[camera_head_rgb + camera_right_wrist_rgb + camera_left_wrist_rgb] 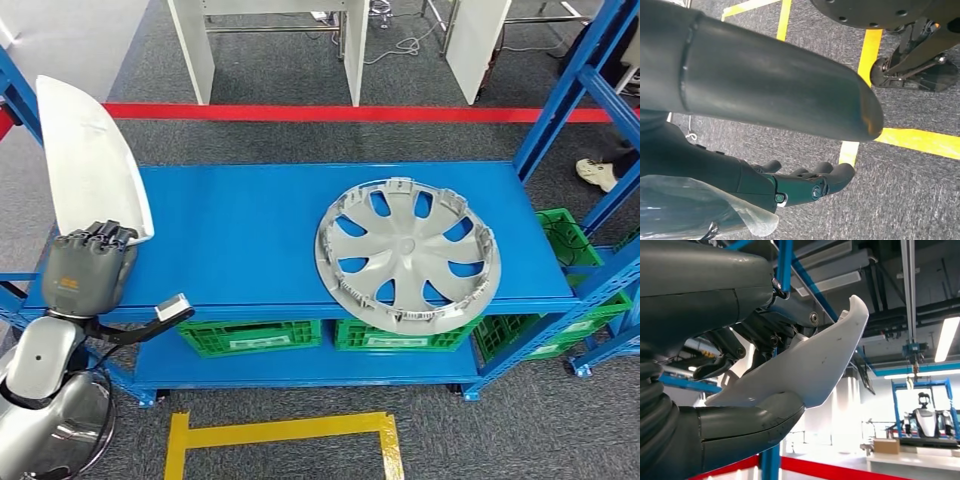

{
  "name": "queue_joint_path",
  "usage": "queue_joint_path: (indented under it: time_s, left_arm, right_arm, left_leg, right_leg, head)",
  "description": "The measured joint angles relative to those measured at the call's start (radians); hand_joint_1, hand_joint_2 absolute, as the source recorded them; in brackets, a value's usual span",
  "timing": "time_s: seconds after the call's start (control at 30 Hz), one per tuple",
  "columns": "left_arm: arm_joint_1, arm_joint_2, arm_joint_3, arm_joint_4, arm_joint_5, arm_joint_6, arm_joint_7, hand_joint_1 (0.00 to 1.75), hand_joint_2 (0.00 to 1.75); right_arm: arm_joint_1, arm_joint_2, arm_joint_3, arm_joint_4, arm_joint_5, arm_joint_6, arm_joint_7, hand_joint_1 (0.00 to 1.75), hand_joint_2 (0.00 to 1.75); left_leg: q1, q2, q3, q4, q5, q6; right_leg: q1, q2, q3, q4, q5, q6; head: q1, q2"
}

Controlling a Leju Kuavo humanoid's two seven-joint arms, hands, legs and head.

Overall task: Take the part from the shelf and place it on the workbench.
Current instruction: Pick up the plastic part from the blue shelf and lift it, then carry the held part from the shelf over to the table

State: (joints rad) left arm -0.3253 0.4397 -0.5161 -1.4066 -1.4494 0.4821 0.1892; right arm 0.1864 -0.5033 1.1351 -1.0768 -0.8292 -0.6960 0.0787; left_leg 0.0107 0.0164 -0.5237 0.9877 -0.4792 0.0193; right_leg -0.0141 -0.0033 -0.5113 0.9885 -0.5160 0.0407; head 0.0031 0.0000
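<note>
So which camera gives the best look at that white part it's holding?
The head view: the white part shows whole, held by the left hand. The left wrist view shows its underside close up, clamped between thumb and fingers. The right wrist view looks at the floor.

My left robot hand (89, 268) is dark grey with an orange marking on its back; below it I see the glossy silver arm shell (41, 385), looped by a thin black cable (102, 440).

I see grey carpet (287, 140) crossed by a red line (340, 113), yellow floor tape (287, 432), and white bench legs (192, 45) beyond.
</note>
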Motion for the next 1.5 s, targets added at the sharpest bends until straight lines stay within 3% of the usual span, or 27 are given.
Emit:
queue_joint_path:
  time_s: [0.07,0.13,0.17,0.2,0.23,0.33,0.4,0.5,0.57,0.67,0.7,0.73,0.8,0.87,0.93,1.0,1.03,1.07,1.13,1.17,1.2,1.23,1.27,1.33,1.4,1.43,1.5]
  left_arm:
    - [0.010,0.014,0.009,-0.016,-0.003,0.003,0.000,1.75,1.75]
    - [0.025,0.025,0.017,-0.025,-0.008,0.005,0.000,1.75,1.75]
    - [0.036,0.031,0.021,-0.029,-0.012,0.006,0.000,1.75,1.75]
    - [0.048,0.037,0.024,-0.032,-0.017,0.008,0.001,1.75,1.75]
    - [0.059,0.043,0.028,-0.035,-0.020,0.010,0.001,1.75,1.75]
    - [0.078,0.060,0.041,-0.046,-0.023,0.018,0.002,1.75,1.75]
    - [0.087,0.072,0.049,-0.055,-0.025,0.024,0.003,1.75,1.75]
    - [0.115,0.091,0.067,-0.075,-0.035,0.032,0.008,1.75,1.75]
    - [0.145,0.107,0.088,-0.095,-0.047,0.036,0.014,1.75,1.75]
    - [0.209,0.128,0.138,-0.135,-0.064,0.037,0.023,1.75,1.75]
    - [0.229,0.132,0.155,-0.148,-0.067,0.037,0.025,1.75,1.75]
    - [0.249,0.136,0.172,-0.161,-0.069,0.037,0.027,1.75,1.75]
    - [0.274,0.142,0.200,-0.184,-0.072,0.036,0.028,1.75,1.75]
    - [0.292,0.149,0.227,-0.207,-0.075,0.036,0.027,1.75,1.75]
    - [0.305,0.153,0.250,-0.224,-0.077,0.035,0.025,1.75,1.75]
    - [0.315,0.155,0.266,-0.237,-0.078,0.035,0.025,1.75,1.75]
    - [0.317,0.155,0.270,-0.241,-0.079,0.035,0.024,1.75,1.75]
    - [0.320,0.154,0.272,-0.245,-0.079,0.035,0.023,1.75,1.75]
    - [0.327,0.153,0.276,-0.251,-0.082,0.036,0.021,1.75,1.75]
    - [0.331,0.151,0.279,-0.253,-0.083,0.036,0.019,1.75,1.75]
    - [0.335,0.149,0.282,-0.254,-0.085,0.037,0.017,1.75,1.75]
    - [0.340,0.148,0.286,-0.255,-0.086,0.038,0.016,1.75,1.75]
    - [0.344,0.146,0.289,-0.256,-0.086,0.039,0.015,1.75,1.75]
    - [0.351,0.146,0.298,-0.261,-0.086,0.042,0.012,1.75,1.75]
    - [0.358,0.146,0.310,-0.270,-0.085,0.050,0.009,1.75,1.75]
    - [0.360,0.147,0.316,-0.274,-0.086,0.055,0.008,1.75,1.75]
    - [0.365,0.147,0.324,-0.278,-0.086,0.062,0.006,1.75,1.75]
  right_arm:
    - [-0.007,0.001,0.007,0.008,-0.002,0.000,-0.002,0.00,0.00]
    - [-0.015,0.004,0.015,0.018,-0.004,0.000,-0.004,0.00,0.00]
    - [-0.019,0.005,0.020,0.024,-0.005,0.000,-0.005,0.00,0.00]
    - [-0.023,0.007,0.025,0.031,-0.007,0.000,-0.006,0.00,0.00]
    - [-0.026,0.009,0.029,0.038,-0.009,0.000,-0.008,0.00,0.00]
    - [-0.034,0.016,0.037,0.056,-0.013,0.000,-0.009,0.00,0.00]
    - [-0.044,0.023,0.043,0.068,-0.013,-0.001,-0.010,0.00,0.00]
    - [-0.062,0.044,0.051,0.115,0.040,-0.001,-0.001,0.00,0.00]
    - [-0.073,0.075,0.041,0.181,0.160,-0.002,0.016,0.00,0.00]
    - [-0.087,0.145,-0.031,0.310,0.432,-0.002,0.048,0.00,0.00]
    - [-0.090,0.167,-0.063,0.348,0.505,-0.002,0.056,0.00,0.00]
    - [-0.094,0.189,-0.098,0.386,0.560,-0.002,0.065,0.00,0.00]
    - [-0.097,0.221,-0.154,0.439,0.623,-0.002,0.086,0.00,0.00]
    - [-0.095,0.246,-0.206,0.471,0.678,-0.002,0.112,0.00,0.00]
    - [-0.091,0.262,-0.254,0.488,0.717,-0.002,0.133,0.00,0.00]
    - [-0.084,0.270,-0.291,0.501,0.734,-0.003,0.144,0.00,0.00]
    - [-0.081,0.274,-0.304,0.505,0.737,-0.003,0.146,0.00,0.00]
    - [-0.077,0.278,-0.315,0.509,0.742,-0.003,0.151,0.00,0.00]
    - [-0.070,0.283,-0.334,0.511,0.755,-0.002,0.170,0.00,0.00]
    - [-0.066,0.284,-0.345,0.510,0.761,-0.001,0.184,0.00,0.00]
    - [-0.061,0.285,-0.356,0.507,0.765,0.000,0.198,0.00,0.00]
    - [-0.055,0.285,-0.368,0.503,0.767,0.002,0.209,0.00,0.00]
    - [-0.048,0.285,-0.378,0.498,0.769,0.004,0.218,0.00,0.00]
    - [-0.036,0.285,-0.398,0.481,0.776,0.012,0.235,0.00,0.00]
    - [-0.028,0.285,-0.416,0.460,0.791,0.023,0.251,0.00,0.00]
    - [-0.024,0.285,-0.423,0.451,0.799,0.028,0.257,0.00,0.00]
    - [-0.015,0.285,-0.435,0.438,0.812,0.037,0.267,0.00,0.00]
  left_leg:
    - [0.006,0.003,0.004,-0.016,0.016,0.013]
    - [0.005,0.004,-0.003,-0.015,0.019,0.017]
    - [0.005,0.004,-0.006,-0.013,0.019,0.017]
    - [0.005,0.004,-0.008,-0.010,0.018,0.016]
    - [0.007,0.004,-0.010,-0.006,0.017,0.014]
    - [0.011,0.002,-0.019,0.014,0.009,-0.003]
    - [0.009,-0.002,-0.030,0.028,0.010,-0.019]
    - [0.009,-0.004,-0.044,0.037,0.010,-0.038]
    - [0.011,-0.004,-0.066,0.091,-0.043,-0.045]
    - [0.009,-0.005,-0.122,0.273,-0.159,-0.047]
    - [0.007,-0.006,-0.127,0.310,-0.172,-0.044]
    - [0.004,-0.006,-0.114,0.312,-0.164,-0.038]
    - [-0.007,-0.006,-0.037,0.203,-0.107,-0.016]
    - [-0.019,-0.006,0.050,0.062,-0.080,0.007]
    - [-0.028,-0.006,0.077,0.002,-0.079,0.012]
    - [-0.030,-0.005,0.065,-0.011,-0.056,0.011]
    - [-0.027,-0.004,0.056,-0.016,-0.042,0.015]
    - [-0.024,-0.003,0.045,-0.021,-0.028,0.019]
    - [-0.021,-0.001,0.016,-0.023,-0.003,0.025]
    - [-0.021,-0.001,0.000,-0.022,0.009,0.024]
    - [-0.020,-0.001,-0.016,-0.020,0.021,0.023]
    - [-0.019,-0.001,-0.033,-0.018,0.033,0.020]
    - [-0.018,-0.001,-0.049,-0.015,0.044,0.017]
    - [-0.015,-0.001,-0.077,-0.003,0.060,0.007]
    - [-0.016,0.000,-0.095,0.010,0.073,-0.004]
    - [-0.016,0.000,-0.100,0.014,0.080,-0.009]
    - [-0.015,-0.001,-0.104,0.016,0.091,-0.021]
  right_leg:
    - [0.000,0.002,-0.032,0.063,-0.045,0.006]
    - [-0.001,0.002,-0.096,0.199,-0.109,0.011]
    - [-0.002,0.002,-0.124,0.255,-0.123,0.014]
    - [-0.004,0.002,-0.138,0.279,-0.117,0.017]
    - [-0.007,0.002,-0.132,0.262,-0.091,0.019]
    - [-0.014,0.004,-0.050,0.089,0.003,0.025]
    - [-0.012,0.009,-0.027,0.042,0.010,0.018]
    - [-0.011,0.012,-0.043,0.042,0.014,-0.010]
    - [-0.010,0.011,-0.058,0.040,0.027,-0.031]
    - [0.000,0.011,-0.087,0.041,0.049,-0.047]
    - [0.004,0.011,-0.097,0.041,0.056,-0.049]
    - [0.009,0.011,-0.107,0.041,0.064,-0.050]
    - [0.018,0.009,-0.125,0.042,0.080,-0.051]
    - [0.023,0.004,-0.136,0.041,0.096,-0.050]
    - [0.019,-0.001,-0.140,0.036,0.114,-0.043]
    - [0.016,-0.002,-0.143,0.029,0.127,-0.030]
    - [0.016,-0.001,-0.150,0.035,0.112,-0.024]
    - [0.016,0.001,-0.161,0.058,0.078,-0.019]
    - [0.011,0.002,-0.191,0.163,-0.028,-0.010]
    - [0.009,0.002,-0.203,0.229,-0.068,-0.005]
    - [0.007,0.002,-0.206,0.282,-0.082,0.000]
    - [0.005,0.002,-0.197,0.309,-0.073,0.003]
    - [0.003,0.002,-0.170,0.299,-0.046,0.006]
    - [0.001,0.002,-0.067,0.183,-0.006,0.009]
    - [0.002,0.005,0.033,0.040,-0.025,0.004]
    - [0.004,0.005,0.055,0.002,-0.040,-0.001]
    - [0.005,0.003,0.051,-0.014,-0.039,-0.016]
  head:
    - [0.004,0.000]
    - [0.007,0.000]
    - [0.008,0.000]
    - [0.008,0.000]
    - [0.008,0.000]
    - [0.010,0.000]
    - [0.013,0.000]
    - [0.014,0.000]
    - [0.010,0.000]
    - [0.005,0.000]
    - [0.005,0.000]
    - [0.004,0.000]
    - [0.005,0.000]
    - [0.006,0.000]
    - [0.005,0.000]
    - [0.002,0.000]
    - [0.002,0.000]
    - [0.003,0.000]
    - [0.006,0.000]
    - [0.006,0.000]
    - [0.006,0.000]
    - [0.007,0.000]
    - [0.007,0.000]
    - [0.007,0.000]
    - [0.008,0.000]
    - [0.009,0.000]
    - [0.009,0.000]
